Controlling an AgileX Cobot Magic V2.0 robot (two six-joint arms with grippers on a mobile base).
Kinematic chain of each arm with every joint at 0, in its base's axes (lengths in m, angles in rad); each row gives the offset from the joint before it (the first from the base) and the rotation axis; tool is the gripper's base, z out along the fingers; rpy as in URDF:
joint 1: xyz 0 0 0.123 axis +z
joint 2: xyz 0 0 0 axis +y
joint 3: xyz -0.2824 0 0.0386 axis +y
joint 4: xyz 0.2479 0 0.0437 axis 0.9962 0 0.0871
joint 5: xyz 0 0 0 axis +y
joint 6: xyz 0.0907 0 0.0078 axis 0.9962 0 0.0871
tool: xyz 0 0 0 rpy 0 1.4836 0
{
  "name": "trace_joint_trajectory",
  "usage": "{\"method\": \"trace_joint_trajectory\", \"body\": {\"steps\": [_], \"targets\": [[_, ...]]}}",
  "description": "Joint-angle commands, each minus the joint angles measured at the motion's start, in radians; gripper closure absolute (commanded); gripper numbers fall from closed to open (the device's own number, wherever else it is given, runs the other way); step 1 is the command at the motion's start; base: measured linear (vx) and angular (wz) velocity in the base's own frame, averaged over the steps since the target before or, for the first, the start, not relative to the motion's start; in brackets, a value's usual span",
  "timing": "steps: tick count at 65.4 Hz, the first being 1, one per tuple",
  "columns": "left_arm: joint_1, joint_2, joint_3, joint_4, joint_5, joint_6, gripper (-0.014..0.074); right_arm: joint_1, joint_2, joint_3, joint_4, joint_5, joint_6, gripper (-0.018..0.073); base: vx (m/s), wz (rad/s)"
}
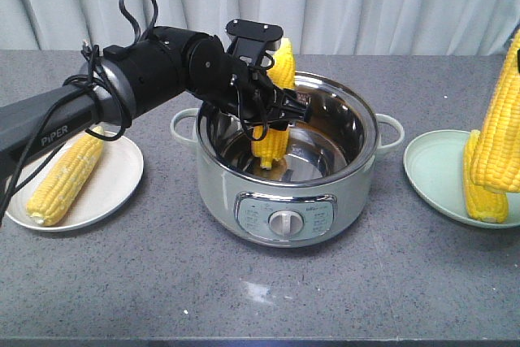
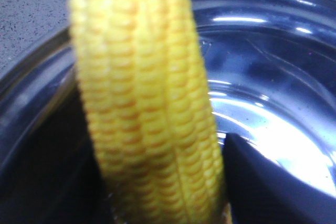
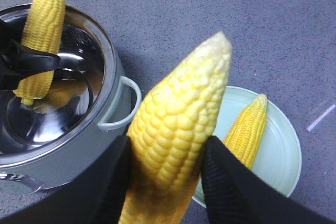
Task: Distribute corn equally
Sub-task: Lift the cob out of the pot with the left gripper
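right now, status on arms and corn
Left jaws shut on cob upright in electric pot. Right jaws shut on second cob over green plate. Nothing blocking.

Even light; pot (image 1: 325, 119) glare; left-wrist corn (image 2: 152, 108) blurred

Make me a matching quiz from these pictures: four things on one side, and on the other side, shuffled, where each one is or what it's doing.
Things
1. left gripper
2. right gripper
3. white plate
4. pot

States
A. steel inside, dial on the front
B. has the flat cob lying on it
C. grips the right-hand cob near the pale green plate
D. grips the upright cob, lower end inside the pot's rim

Pairs: 1-D, 2-C, 3-B, 4-A
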Motion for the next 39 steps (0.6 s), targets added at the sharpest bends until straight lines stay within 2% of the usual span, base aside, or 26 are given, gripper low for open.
{"method": "trace_joint_trajectory", "body": {"steps": [1, 14, 21, 32, 39], "targets": [[-0.001, -0.051, -0.031, -0.017, -0.036, -0.021, 0.0264, -0.007, -0.019, -0.022, 0.016, -0.058, -0.002, 0.0366, 0.0, 0.0], [-0.001, -0.066, -0.031, -0.017, -0.019, -0.02, 0.0513, -0.007, -0.019, -0.022, 0.016, -0.059, -0.002, 0.0366, 0.0, 0.0], [-0.001, -0.091, -0.031, -0.017, -0.002, -0.009, 0.0605, -0.007, -0.019, -0.022, 0.016, -0.059, -0.002, 0.0366, 0.0, 0.0], [-0.001, -0.17, -0.031, -0.015, 0.042, 0.009, 0.0602, -0.007, -0.019, -0.022, 0.016, -0.059, -0.002, 0.0366, 0.0, 0.0], [-0.001, -0.241, -0.031, 0.02, 0.074, 0.008, 0.06, -0.007, -0.019, -0.022, 0.016, -0.058, -0.002, 0.0366, 0.0, 0.0]]}}
